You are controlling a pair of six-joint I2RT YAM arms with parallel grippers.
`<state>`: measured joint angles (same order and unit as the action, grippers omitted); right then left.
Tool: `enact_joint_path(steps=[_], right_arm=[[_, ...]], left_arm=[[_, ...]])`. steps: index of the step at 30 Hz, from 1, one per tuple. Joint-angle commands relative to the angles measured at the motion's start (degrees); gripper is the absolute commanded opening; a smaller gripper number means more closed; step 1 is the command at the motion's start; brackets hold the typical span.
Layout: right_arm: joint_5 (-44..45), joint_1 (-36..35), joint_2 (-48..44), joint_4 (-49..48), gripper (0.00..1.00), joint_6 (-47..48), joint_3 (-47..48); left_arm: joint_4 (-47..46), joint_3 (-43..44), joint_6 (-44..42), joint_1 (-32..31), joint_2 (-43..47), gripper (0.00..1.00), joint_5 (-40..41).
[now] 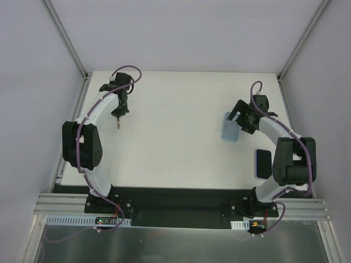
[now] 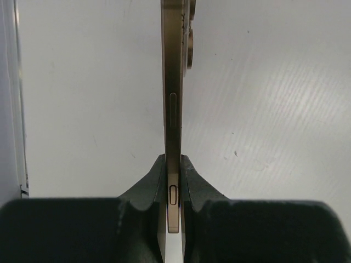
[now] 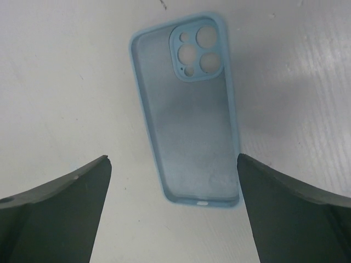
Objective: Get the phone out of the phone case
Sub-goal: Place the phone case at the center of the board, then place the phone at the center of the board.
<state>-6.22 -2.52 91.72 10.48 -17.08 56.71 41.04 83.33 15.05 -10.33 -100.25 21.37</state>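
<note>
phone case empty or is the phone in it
Empty. The phone case lies on the table with its bare inside showing; the phone is clamped in the left hand.

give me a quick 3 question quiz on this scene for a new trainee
1. True or false: the case lies empty on the table.
2. Which one holds the phone? A) left end effector B) right end effector C) neither
3. Fill in the blank: the jaws of the right end effector, above the case, are ___ (open or shut).

Key: 1 true; 2 A; 3 open.
</note>
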Motion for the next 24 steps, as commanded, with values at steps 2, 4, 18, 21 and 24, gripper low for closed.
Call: enact_joint_path(steps=[2, 4, 18, 21, 24], right_arm=[[4.2, 0.2, -3.6, 3.8, 0.96, 1.8, 2.9], [4.9, 0.3, -6.0, 5.7, 0.96, 1.9, 2.8], [5.4, -0.3, -24.9, 13.9, 0.96, 2.5, -7.2], [5.3, -0.3, -27.6, 15.2, 0.96, 3.2, -8.8], [5.4, -0.3, -29.8, 16.3, 0.96, 3.6, -9.9]], left_arm=[[1.2, 4.3, -4.3, 0.7, -1.4, 0.0, 7.2], [1.2, 4.5, -4.9, 0.7, -2.9, 0.0, 8.2], [5.5, 12.6, -2.7, 0.2, -16.3, 0.0, 22.7], [5.5, 14.2, -3.6, 0.2, -18.0, 0.0, 23.1], [5.9, 15.6, -4.5, 0.1, -20.0, 0.0, 23.6]])
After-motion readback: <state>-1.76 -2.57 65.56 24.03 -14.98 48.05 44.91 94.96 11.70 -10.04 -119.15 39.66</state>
